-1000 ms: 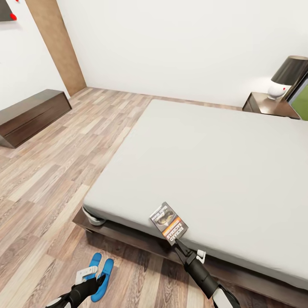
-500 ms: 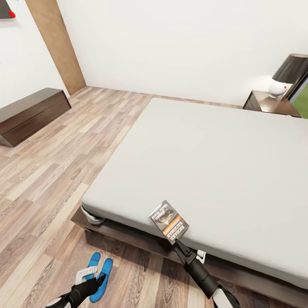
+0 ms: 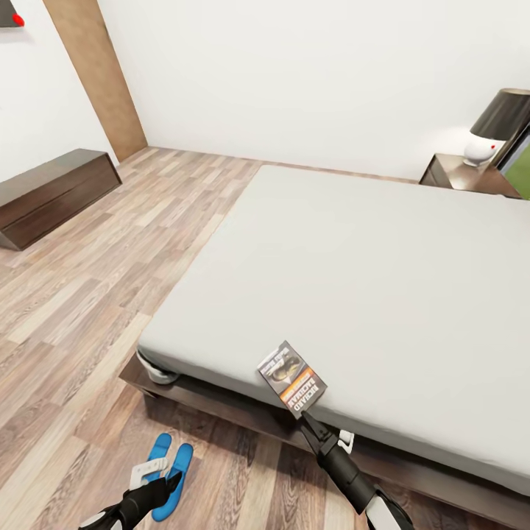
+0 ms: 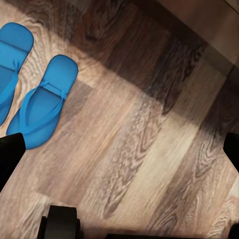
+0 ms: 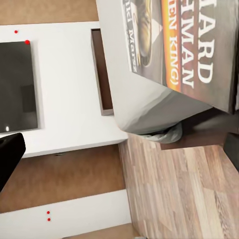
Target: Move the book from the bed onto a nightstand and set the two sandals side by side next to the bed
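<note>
**White walls, plank floor, dark furniture**

The room had plain white walls (image 3: 309, 81) and a wood-plank floor (image 3: 110, 250) in mixed brown and grey tones. A tan vertical panel (image 3: 99, 77) stood on the wall near the far corner. Near that panel, against the side wall, sat a long low dark-wood cabinet (image 3: 51, 193). Well apart from the cabinet, by the far wall, a lamp (image 3: 495, 126) with a dark shade and white base glowed softly.

A bedroom: big bed (image 3: 383, 294), nightstand (image 3: 471, 177) with lamp (image 3: 497, 129).
</note>
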Controlling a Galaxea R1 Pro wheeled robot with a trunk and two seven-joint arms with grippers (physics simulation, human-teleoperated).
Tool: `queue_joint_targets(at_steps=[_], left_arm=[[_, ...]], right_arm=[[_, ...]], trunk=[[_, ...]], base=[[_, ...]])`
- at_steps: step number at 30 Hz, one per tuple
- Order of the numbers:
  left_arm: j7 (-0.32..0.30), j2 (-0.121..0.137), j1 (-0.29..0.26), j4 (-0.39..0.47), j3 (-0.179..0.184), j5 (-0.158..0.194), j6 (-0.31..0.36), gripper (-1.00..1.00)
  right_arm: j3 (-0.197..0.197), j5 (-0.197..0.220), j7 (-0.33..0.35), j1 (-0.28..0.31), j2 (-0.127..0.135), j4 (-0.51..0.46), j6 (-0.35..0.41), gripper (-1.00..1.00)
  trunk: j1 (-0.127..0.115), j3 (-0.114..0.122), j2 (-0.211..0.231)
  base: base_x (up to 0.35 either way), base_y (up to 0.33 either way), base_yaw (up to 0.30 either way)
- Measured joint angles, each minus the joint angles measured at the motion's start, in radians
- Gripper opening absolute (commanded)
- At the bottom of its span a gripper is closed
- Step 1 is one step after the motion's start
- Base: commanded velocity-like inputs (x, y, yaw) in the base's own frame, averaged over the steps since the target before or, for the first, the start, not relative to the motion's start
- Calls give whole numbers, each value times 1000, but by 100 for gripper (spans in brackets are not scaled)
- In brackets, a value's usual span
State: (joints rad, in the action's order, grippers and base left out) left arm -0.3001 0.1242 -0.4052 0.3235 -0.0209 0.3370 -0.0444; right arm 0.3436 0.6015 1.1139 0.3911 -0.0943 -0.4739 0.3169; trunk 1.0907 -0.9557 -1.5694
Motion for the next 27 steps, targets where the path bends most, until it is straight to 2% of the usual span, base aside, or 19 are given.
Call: queue_joint_targets(at_steps=[27], left_arm=[[0,0,0,0,0,0,0,100]], right_arm=[[3,2,1,0,3,-3,1,100]], trunk=[[104,-85,-189]], base=[[0,0,0]])
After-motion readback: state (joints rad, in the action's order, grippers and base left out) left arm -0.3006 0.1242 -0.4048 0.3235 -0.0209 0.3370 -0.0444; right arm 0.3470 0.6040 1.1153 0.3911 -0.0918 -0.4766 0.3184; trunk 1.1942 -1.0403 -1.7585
